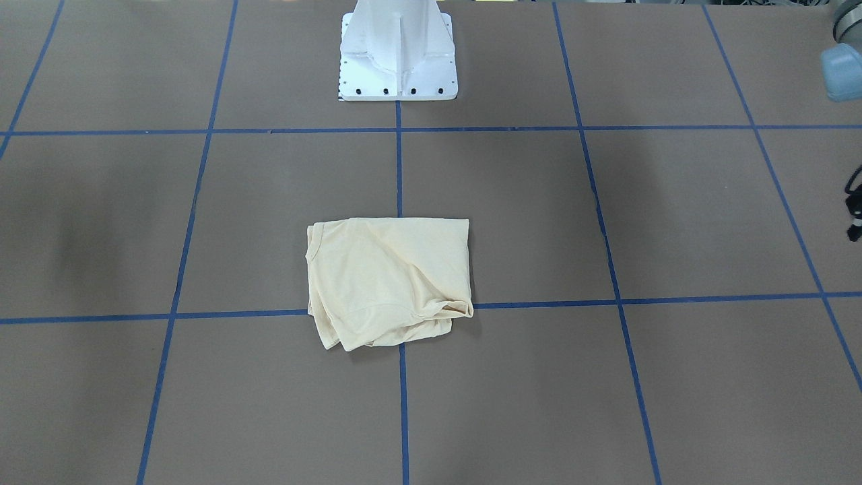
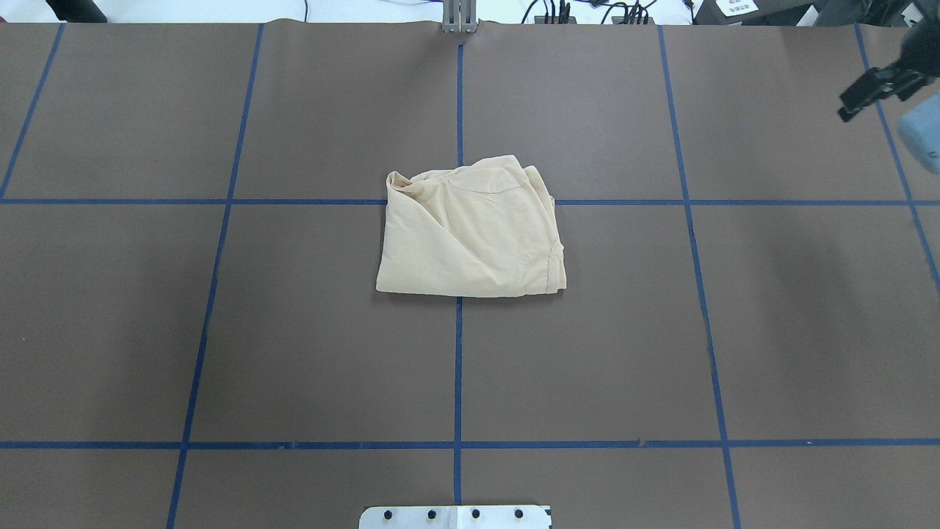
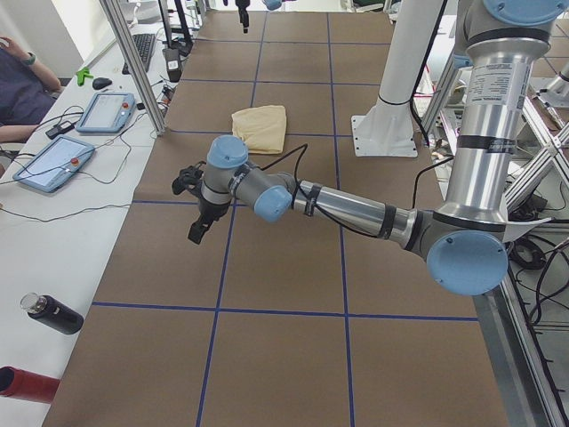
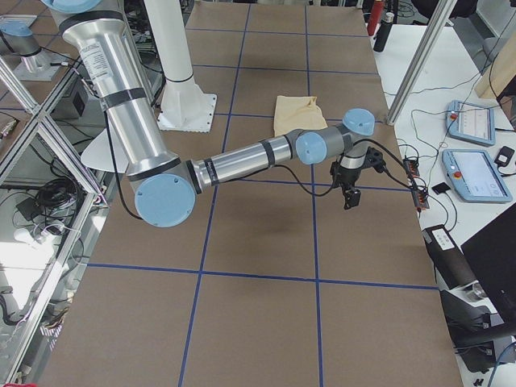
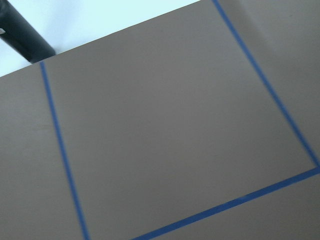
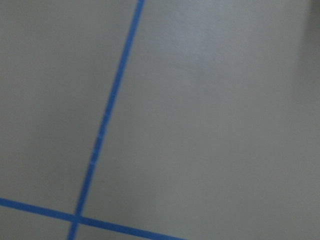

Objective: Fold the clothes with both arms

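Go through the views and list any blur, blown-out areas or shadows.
Right wrist view: soft all over, tape line fuzzy, table pale and washed out. Left wrist view: top-left corner blown out to white. Front-facing view: sharp shirt, a faint dark shadow patch on the table at the view's left.

The shirt (image 2: 470, 235) is thin matt cloth, the table cover (image 2: 294, 330) matt and paper-like, the left arm (image 3: 347, 206) smooth shiny metal.

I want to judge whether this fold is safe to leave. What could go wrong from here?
The shirt has a rumpled, bunched edge on the side away from the robot, so loose layers might slip open. The left gripper and right gripper hang far off at the ends of the table; a return to tidy it could disturb the fold.
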Action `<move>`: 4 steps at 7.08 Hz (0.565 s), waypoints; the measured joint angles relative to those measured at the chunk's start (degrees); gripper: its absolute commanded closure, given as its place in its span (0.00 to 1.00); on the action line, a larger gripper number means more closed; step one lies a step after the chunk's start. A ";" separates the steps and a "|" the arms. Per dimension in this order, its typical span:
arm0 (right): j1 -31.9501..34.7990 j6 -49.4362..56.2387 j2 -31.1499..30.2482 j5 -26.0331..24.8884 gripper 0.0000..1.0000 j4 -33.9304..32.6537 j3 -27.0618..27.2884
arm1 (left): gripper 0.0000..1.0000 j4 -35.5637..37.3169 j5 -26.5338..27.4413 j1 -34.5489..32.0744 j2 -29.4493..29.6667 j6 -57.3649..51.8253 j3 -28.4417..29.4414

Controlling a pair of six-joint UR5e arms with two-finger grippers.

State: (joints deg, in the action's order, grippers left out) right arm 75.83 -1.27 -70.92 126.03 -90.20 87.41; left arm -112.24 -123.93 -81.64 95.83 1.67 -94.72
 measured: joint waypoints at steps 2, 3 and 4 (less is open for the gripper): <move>7.44 10.11 -5.07 3.10 0.00 -2.05 0.79 | 0.00 -4.21 -0.13 -5.17 -0.75 -7.82 4.77; 9.30 11.30 -6.16 3.79 0.00 -2.46 1.68 | 0.00 -7.17 -0.14 -6.17 -1.96 -8.53 6.17; 10.04 11.55 -6.98 3.93 0.00 -1.97 1.96 | 0.00 -10.15 -0.04 -6.48 -3.31 -8.66 8.25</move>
State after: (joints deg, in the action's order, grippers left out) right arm 85.87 10.28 -77.89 129.96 -92.17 89.37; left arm -122.39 -123.98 -88.12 92.52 -6.99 -86.47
